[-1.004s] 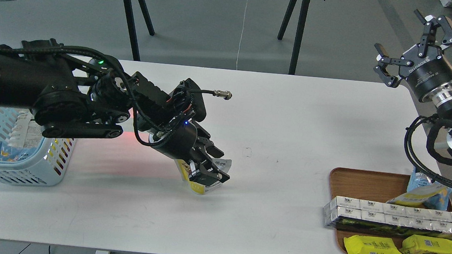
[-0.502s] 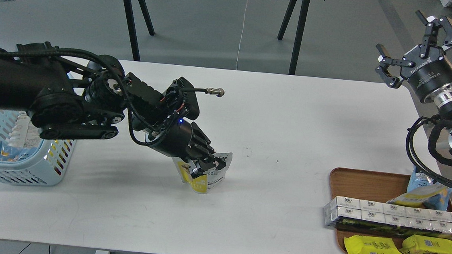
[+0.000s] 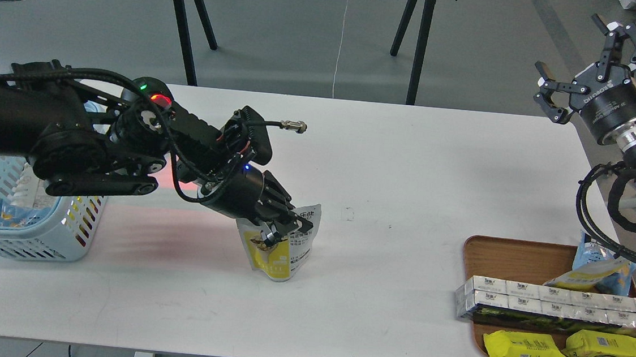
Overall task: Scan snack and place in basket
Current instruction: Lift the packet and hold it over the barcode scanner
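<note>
The snack [image 3: 281,252] is a small yellow and silver-white stand-up pouch near the middle of the white table [image 3: 398,168]. My left gripper [image 3: 286,227] is shut on the pouch's upper part and holds it about upright, its bottom at the table top. The light blue slotted basket [image 3: 25,218] stands at the table's left edge, partly behind my left arm, with packets inside. My right gripper [image 3: 591,64] is open and empty, raised beyond the table's far right corner.
A brown wooden tray [image 3: 494,252] at the front right holds a row of silver-white boxes [image 3: 557,308], two flat bright-yellow packets [image 3: 526,351] and a blue-and-yellow bag [image 3: 600,269]. A red glow lies on the table by the basket. Another table stands behind.
My left gripper has drawn back left with the pouch, which has turned from tilted to about upright. The right gripper has barely moved.
</note>
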### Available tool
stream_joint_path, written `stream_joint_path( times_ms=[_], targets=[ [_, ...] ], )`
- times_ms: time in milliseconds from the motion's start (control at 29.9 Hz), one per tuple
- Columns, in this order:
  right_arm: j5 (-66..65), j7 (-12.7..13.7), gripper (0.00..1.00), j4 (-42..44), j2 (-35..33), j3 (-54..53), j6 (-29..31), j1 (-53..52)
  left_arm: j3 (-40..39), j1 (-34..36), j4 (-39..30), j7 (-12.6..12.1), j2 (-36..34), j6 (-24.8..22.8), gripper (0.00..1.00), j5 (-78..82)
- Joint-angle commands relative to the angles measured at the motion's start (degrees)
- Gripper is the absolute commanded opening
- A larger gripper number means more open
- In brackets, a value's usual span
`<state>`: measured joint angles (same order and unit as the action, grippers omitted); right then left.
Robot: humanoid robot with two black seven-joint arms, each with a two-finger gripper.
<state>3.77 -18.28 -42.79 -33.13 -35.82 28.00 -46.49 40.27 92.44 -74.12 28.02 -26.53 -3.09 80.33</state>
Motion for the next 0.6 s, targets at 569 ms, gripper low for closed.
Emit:
stream_joint_path(
  times_ms=[569],
  targets=[
    [0.0, 0.0, 1.00, -0.3, -0.1, 0.0, 0.0, 0.0, -0.2, 3.4, 15.4, 0.0, -7.9, 2.1, 0.00, 3.8]
  ],
)
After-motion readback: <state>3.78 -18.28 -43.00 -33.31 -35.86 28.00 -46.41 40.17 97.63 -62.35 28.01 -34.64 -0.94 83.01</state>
